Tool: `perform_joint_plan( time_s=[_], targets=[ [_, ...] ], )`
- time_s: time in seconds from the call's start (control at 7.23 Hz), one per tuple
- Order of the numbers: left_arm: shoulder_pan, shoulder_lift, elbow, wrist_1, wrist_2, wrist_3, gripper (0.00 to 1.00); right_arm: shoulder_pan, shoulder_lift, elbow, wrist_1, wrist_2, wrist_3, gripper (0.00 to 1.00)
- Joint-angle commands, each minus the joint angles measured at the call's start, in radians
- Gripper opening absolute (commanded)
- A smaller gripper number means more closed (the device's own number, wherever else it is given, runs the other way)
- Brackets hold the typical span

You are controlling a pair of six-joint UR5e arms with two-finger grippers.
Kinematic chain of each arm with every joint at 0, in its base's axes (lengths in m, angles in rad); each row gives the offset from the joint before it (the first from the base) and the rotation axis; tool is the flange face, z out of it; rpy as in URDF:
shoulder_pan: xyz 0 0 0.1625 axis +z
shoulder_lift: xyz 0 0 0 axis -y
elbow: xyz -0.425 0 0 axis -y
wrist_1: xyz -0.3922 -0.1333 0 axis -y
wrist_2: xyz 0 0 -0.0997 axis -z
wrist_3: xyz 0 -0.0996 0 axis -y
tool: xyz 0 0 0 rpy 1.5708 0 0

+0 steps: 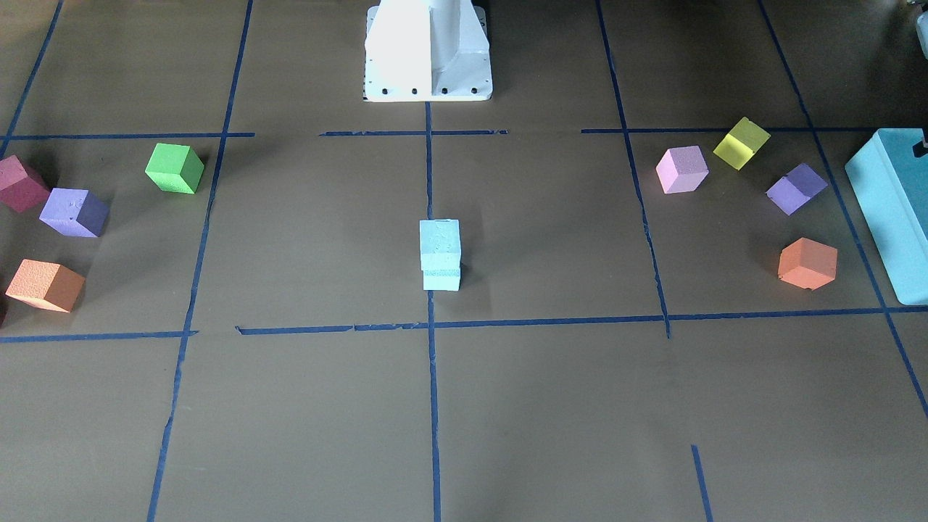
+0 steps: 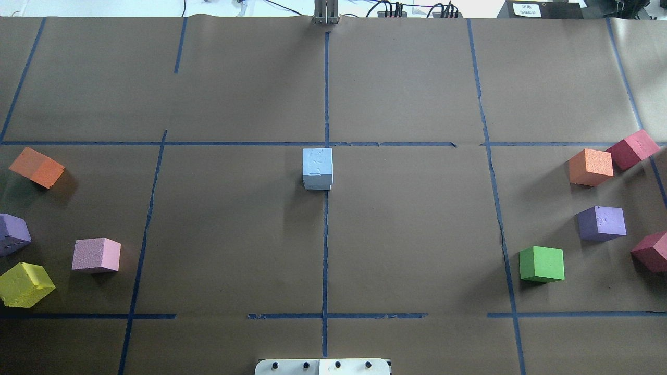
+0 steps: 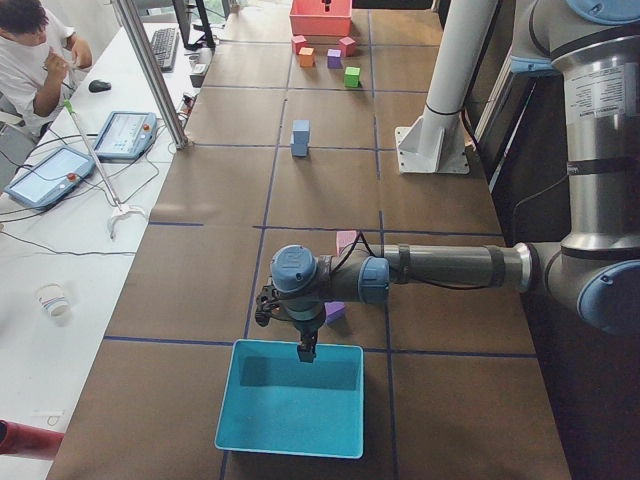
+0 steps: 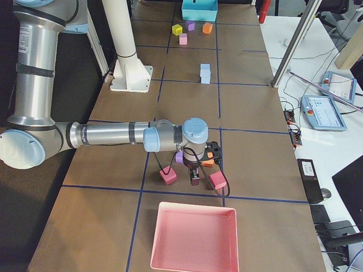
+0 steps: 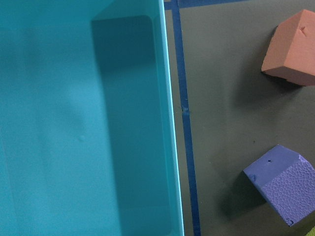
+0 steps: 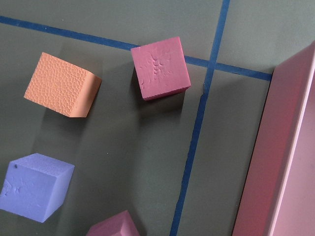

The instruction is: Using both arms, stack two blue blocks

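Observation:
The two blue blocks stand stacked at the table's middle, on the centre tape line. The sky-blue block [image 1: 440, 243] sits on top of the cyan-tinted block [image 1: 441, 280]. From overhead the top block [image 2: 318, 162] hides most of the lower one. The stack also shows in the left side view [image 3: 300, 138] and the right side view [image 4: 205, 73]. My left gripper [image 3: 305, 350] hangs over the rim of the teal box [image 3: 290, 410], far from the stack. My right gripper [image 4: 194, 180] hangs among cubes near the pink tray [image 4: 193, 238]. I cannot tell if either is open or shut.
On my left side lie orange [image 2: 36, 167], purple [image 2: 13, 234], pink [image 2: 96, 255] and yellow [image 2: 25, 284] cubes. On my right lie green [image 2: 542, 264], purple [image 2: 602, 223], orange [image 2: 590, 166] and two maroon cubes [image 2: 632, 149]. The white pedestal [image 1: 428, 51] stands behind the stack.

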State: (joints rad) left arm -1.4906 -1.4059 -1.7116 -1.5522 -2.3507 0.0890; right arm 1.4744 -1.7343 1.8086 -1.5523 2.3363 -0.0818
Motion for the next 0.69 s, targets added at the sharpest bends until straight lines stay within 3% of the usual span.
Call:
perform_joint_plan(
  time_s=[0.0, 0.55],
  targets=[
    [0.001, -0.001, 0.004, 0.000, 0.001, 0.000, 1.00, -0.014, -0.002, -0.002, 0.000, 0.001, -0.001, 1.00],
    [0.000, 0.001, 0.000, 0.000, 0.001, 0.000, 1.00, -0.029, -0.004, -0.012, 0.000, 0.003, -0.001, 1.00]
  ],
)
